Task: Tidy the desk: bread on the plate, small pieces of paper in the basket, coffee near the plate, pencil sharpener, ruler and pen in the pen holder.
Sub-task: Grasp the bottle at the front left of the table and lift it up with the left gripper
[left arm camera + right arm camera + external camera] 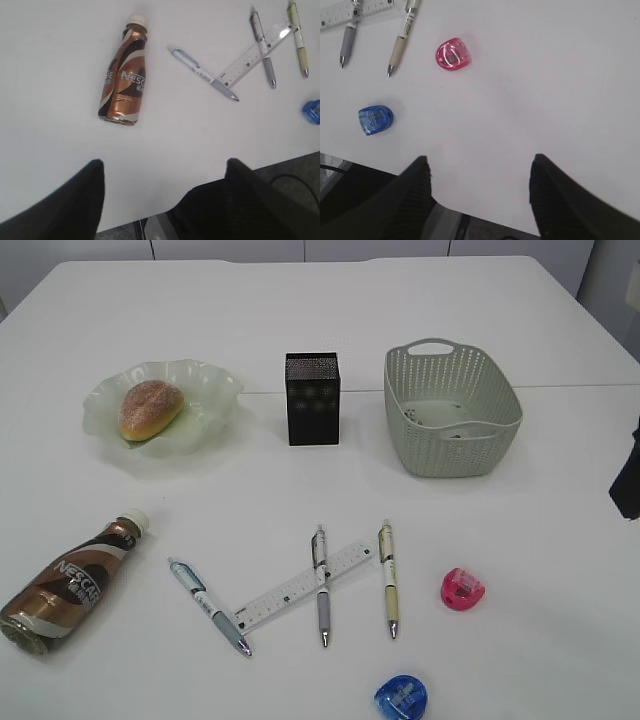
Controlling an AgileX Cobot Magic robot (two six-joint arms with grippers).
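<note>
A bread roll (150,408) lies on the pale green glass plate (215,380) at the back left. The black pen holder (313,398) stands mid-table, with the grey basket (450,410) to its right. A coffee bottle (75,580) (124,75) lies on its side at the front left. Three pens (210,605) (322,585) (388,578), a clear ruler (300,585), a pink sharpener (462,588) (452,54) and a blue sharpener (401,697) (375,119) lie at the front. My left gripper (165,162) is open and empty above the table's front edge, short of the bottle. My right gripper (480,157) is open and empty, to the right of the sharpeners.
Small pale bits show through the basket's inside (455,430); I cannot tell what they are. A dark part of the right arm (628,480) shows at the right edge of the exterior view. The floor and a cable show below the table's front edge (290,175).
</note>
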